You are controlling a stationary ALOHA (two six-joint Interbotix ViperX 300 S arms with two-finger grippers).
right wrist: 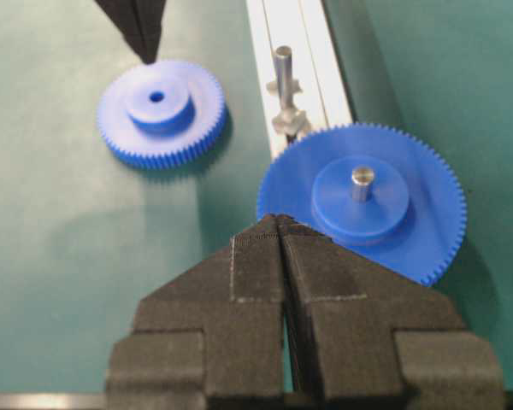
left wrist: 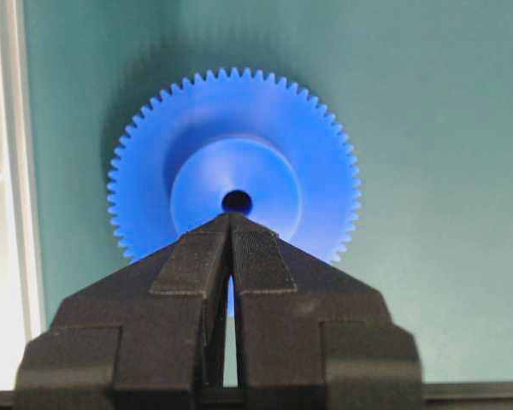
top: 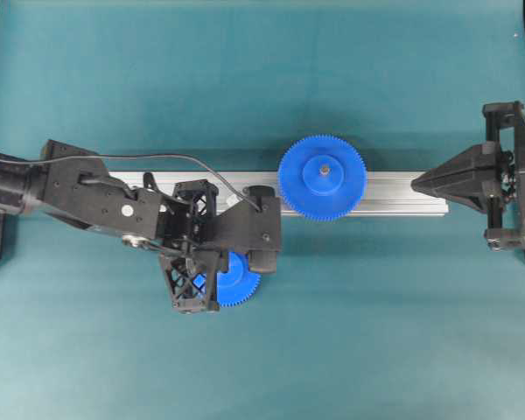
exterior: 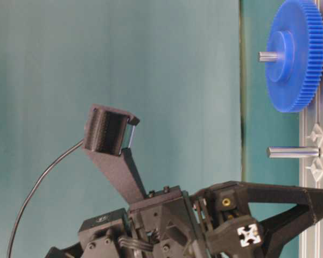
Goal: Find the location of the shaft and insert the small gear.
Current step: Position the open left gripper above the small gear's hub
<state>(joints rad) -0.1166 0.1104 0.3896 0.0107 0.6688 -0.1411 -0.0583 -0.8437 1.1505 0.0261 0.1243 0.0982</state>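
The small gear (left wrist: 239, 128) lies flat on the teal mat, blue, with a raised hub and a dark centre hole. It also shows in the right wrist view (right wrist: 158, 115) and, half hidden under the left arm, from overhead (top: 236, 284). My left gripper (left wrist: 231, 218) is shut and empty, pointing down over the gear's hub; whether it touches is unclear. The shaft (right wrist: 282, 64) is a thin grey pin on a shiny mount (right wrist: 289, 120) on the rail, also seen at table level (exterior: 293, 152). My right gripper (right wrist: 278, 220) is shut and empty, off the rail's right end (top: 416, 182).
A larger blue gear (top: 321, 177) with a grey pin in its hub sits on the aluminium rail (top: 394, 194), to the right of the shaft. The rail runs across the middle of the mat. The left arm's cable (top: 157, 159) arcs above the rail.
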